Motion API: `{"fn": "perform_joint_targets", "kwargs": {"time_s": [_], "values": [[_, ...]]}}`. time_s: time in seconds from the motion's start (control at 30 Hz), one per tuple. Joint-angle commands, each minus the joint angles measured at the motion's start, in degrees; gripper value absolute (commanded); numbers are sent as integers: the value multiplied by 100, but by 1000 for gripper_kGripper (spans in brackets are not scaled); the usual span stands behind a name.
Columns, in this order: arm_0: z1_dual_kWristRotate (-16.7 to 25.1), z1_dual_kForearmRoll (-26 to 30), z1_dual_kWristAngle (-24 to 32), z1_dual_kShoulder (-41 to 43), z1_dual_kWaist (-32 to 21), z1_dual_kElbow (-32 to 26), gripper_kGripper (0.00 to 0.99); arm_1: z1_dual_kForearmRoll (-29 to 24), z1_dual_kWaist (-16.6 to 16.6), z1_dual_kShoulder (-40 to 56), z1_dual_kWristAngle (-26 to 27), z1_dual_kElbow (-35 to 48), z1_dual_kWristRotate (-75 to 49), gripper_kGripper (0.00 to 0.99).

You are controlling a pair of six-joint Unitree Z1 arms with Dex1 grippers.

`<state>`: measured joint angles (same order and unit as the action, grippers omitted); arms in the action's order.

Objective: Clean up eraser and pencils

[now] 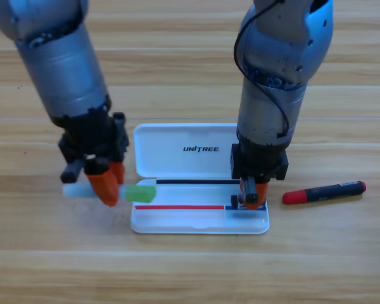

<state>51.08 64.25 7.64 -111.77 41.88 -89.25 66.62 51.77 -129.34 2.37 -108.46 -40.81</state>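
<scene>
Currently the left gripper [107,188] hangs just left of the white case [177,145], its orange jaws closed on the pale green-capped pencil [117,192]. That pencil lies level, crosswise to the jaws, white body sticking out to the left, bright green cap reaching the case's left edge.

Right gripper [252,193] points straight down into the case's small right-hand compartment (lower tray, near the right wall). Its jaws are narrow, and a small dark object, apparently the eraser [240,200], sits between their tips at the tray floor; whether they grip it or merely straddle it cannot be told from above.

Black pencil with the red end [324,192] lies flat on the worktop [190,272], just right of the case and not touching it, red end toward the case, tilted slightly up to the right. Case lid is open, lying flat behind the tray.
</scene>
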Motion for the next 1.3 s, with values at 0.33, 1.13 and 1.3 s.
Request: {"fn": "perform_joint_targets", "kwargs": {"time_s": [0.33,1.13,1.3], "values": [[-55,0,63,-539,189,-49,0,70,140,-478,35,106,-41,0],[60,-132,194,-1268,180,-445,0,554,-528,1534,-70,1354,-683,931],[42,-123,353,-1919,206,-1007,0,167,-994,1244,-149,1767,-1061,927]]}}
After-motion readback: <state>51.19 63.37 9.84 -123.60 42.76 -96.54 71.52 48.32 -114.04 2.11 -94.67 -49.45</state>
